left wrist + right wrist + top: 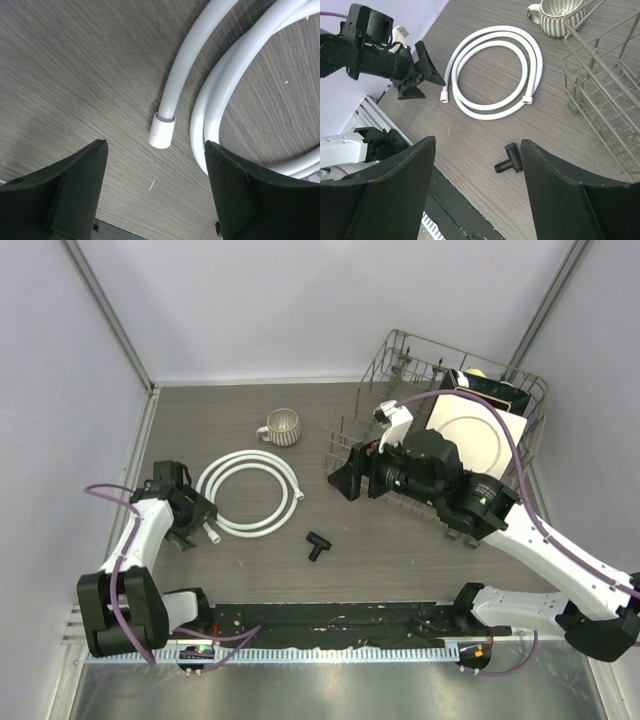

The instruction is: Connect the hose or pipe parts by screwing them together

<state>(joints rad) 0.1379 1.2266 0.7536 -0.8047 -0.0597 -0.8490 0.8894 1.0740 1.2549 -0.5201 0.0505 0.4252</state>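
**Remote pickup, left to right:** At far left, my left gripper [155,146] hangs low over the table [400,570]. Its jaws are apart and empty, straddling one white end nut [162,131] of the hose [250,456]. Neither finger touches the nut in the wrist view.

The hose lies coiled in loose loops just right of that gripper. Its second end nut [299,496] rests on the coil's right side, and a ribbed mug [281,426] sits behind (no part of the job). Nearer the rig's edge and apart from the coil, the black T-shaped fitting [318,546] lies untouched on the table.

At right, my right gripper [477,144] hovers high beside the dish rack [400,348]. Its jaws are wide and hold nothing, with the fitting in sight below them.

I judge this the pickup step, since nothing is joined yet. Next, I reckon, the left jaws must close squarely on the nut without pinching the neighbouring loop, which lies close beside one finger. The right arm must descend and take the fitting by its body, leaving a port free for threading.
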